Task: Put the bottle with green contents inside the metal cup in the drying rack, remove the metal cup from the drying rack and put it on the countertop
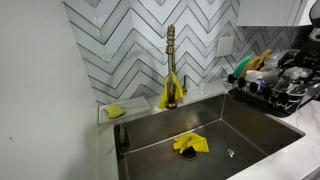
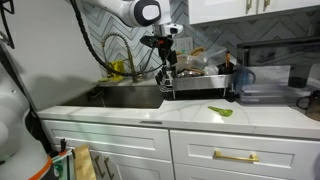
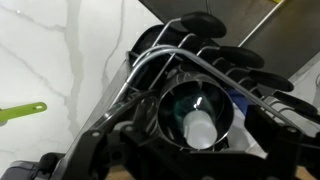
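Note:
In the wrist view I look straight down into the metal cup (image 3: 172, 105), which stands in the black drying rack (image 3: 215, 48). The bottle (image 3: 200, 128) stands inside the cup. Its pale cap faces me and a faint green tint shows beside it. My gripper (image 3: 195, 155) hovers right over the cup, its dark fingers spread to either side of the cap, and it looks open. In an exterior view my gripper (image 2: 168, 64) hangs over the sink-side end of the rack (image 2: 205, 78). The white countertop (image 2: 195, 118) lies in front.
A green utensil (image 2: 222, 111) lies on the countertop and shows in the wrist view (image 3: 20, 112). The rack (image 1: 270, 98) is crowded with dishes, an orange-brown utensil (image 1: 262, 58) and something green (image 1: 238, 68). The steel sink (image 1: 200, 125) holds yellow gloves (image 1: 190, 144) below the faucet (image 1: 171, 60).

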Controlling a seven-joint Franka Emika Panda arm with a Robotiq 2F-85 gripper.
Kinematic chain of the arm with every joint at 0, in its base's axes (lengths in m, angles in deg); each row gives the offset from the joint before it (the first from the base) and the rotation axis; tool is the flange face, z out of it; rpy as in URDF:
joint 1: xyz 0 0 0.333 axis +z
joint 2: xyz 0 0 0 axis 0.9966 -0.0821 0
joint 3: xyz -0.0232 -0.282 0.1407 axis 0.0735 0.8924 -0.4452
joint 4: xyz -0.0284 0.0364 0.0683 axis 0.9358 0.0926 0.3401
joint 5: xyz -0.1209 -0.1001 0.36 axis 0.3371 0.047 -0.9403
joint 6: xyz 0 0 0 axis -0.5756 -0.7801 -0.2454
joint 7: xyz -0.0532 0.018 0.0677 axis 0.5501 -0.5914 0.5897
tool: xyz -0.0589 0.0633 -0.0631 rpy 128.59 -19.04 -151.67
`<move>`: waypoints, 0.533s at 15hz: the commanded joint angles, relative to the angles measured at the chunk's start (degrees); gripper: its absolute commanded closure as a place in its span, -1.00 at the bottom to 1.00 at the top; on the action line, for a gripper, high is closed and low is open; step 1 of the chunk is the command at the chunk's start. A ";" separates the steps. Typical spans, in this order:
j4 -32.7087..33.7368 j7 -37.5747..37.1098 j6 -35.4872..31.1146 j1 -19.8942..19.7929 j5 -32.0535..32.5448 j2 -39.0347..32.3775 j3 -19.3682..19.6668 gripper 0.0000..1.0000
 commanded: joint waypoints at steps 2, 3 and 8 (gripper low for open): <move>-3.07 -1.16 -4.27 0.40 0.70 0.47 -0.08 -1.00; -3.47 -1.27 -5.29 0.42 0.17 0.37 -0.08 -1.00; -4.81 -1.75 -8.28 0.38 -0.61 0.04 -0.06 -0.31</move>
